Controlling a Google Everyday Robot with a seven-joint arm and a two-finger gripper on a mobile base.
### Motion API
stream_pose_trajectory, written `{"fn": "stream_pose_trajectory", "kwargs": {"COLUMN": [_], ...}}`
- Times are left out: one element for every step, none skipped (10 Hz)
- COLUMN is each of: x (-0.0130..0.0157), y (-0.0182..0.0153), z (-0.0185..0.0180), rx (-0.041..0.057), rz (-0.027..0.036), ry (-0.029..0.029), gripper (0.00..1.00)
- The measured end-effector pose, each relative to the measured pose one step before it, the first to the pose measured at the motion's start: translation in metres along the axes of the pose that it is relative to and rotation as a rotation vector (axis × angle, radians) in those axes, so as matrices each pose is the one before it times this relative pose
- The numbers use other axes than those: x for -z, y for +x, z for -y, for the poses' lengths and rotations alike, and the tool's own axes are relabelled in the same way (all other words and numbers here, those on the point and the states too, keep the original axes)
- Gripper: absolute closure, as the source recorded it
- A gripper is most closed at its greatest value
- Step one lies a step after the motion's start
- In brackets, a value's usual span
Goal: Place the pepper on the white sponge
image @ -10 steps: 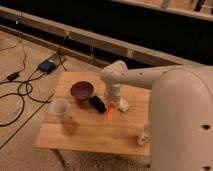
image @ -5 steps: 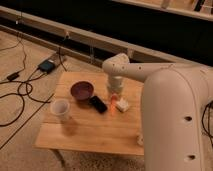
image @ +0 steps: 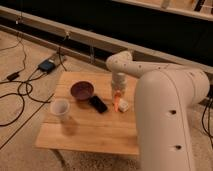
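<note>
The orange pepper [image: 116, 102] hangs upright just under my gripper [image: 118, 91], over the right half of the wooden table [image: 85, 132]. Its lower tip is against the left edge of the white sponge [image: 123, 106], which lies flat on the table. I cannot tell whether the pepper rests on the sponge or is held a little above it. My big white arm reaches in from the right and hides the table's right side.
A black phone-like slab [image: 98, 104] lies just left of the pepper. A dark red bowl [image: 82, 90] stands further left, and a white cup [image: 60, 107] near the left edge. Cables and a black box [image: 47, 65] lie on the floor to the left.
The gripper and the pepper have moved right, from beside the black slab to the sponge's left edge. The arm has swung with them and fills about as much of the view.
</note>
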Motion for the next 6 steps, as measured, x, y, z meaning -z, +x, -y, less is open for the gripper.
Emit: {"fn": "stream_pose_trajectory", "kwargs": {"x": [-0.00350, -0.00638, -0.00416, -0.00420, -0.00623, -0.00297], "y": [-0.00194, -0.00289, -0.00143, -0.00040, -0.00091, -0.00032], "z": [0.00489, 0.00915, 0.00513, 0.00378, 0.00459, 0.00098], "rx": [-0.00932, -0.01859, -0.01268, -0.00893, -0.01232, -0.00521], "rz": [-0.00850, -0.01606, -0.01190, -0.01160, -0.01715, -0.00861], "ry": [0.00789, 0.01522, 0.00778, 0.00703, 0.01020, 0.00298], "gripper": [1.00, 1.00, 1.00, 1.00, 0.99, 0.95]}}
